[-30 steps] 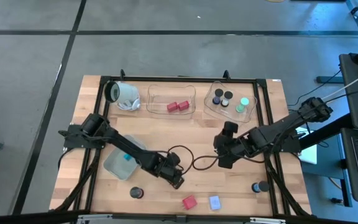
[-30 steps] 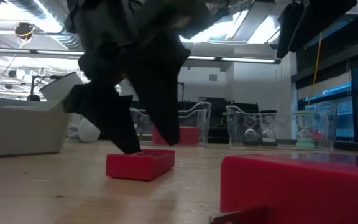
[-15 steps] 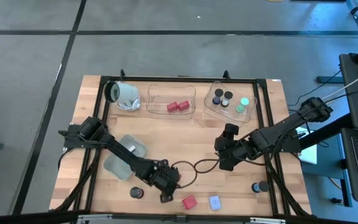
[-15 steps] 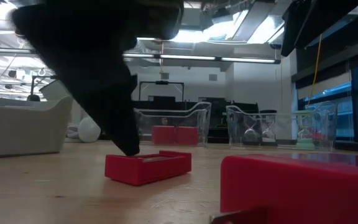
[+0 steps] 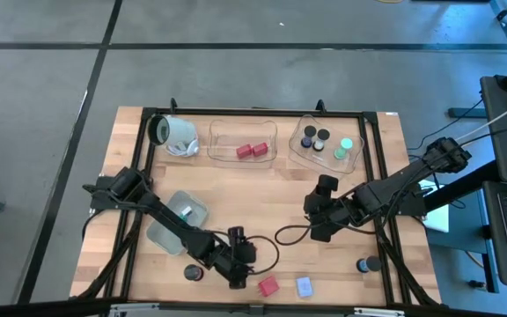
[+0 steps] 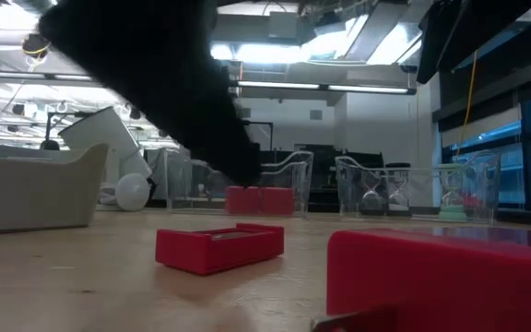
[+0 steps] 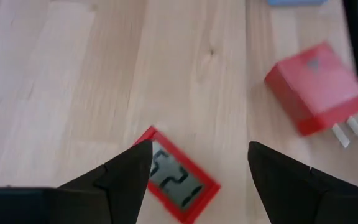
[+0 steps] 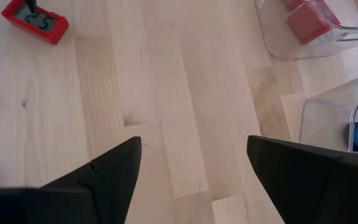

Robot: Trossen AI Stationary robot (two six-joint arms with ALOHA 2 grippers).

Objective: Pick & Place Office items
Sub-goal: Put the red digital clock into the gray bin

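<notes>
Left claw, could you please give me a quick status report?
Left claw open, above the red timer, nothing held. Right claw open, idle mid-table. Red plug block close beside.

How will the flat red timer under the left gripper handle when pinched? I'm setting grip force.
The red timer looks like a rigid, low box, so it probably won't flex, roll or tip. Lying flat on the wooden table, it may skid rather than lift. The left gripper is open above it.

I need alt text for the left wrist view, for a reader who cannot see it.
The left gripper hangs open over a small red timer with a digit display, lying flat on the wooden table. A red plug adapter lies apart from it.
</notes>
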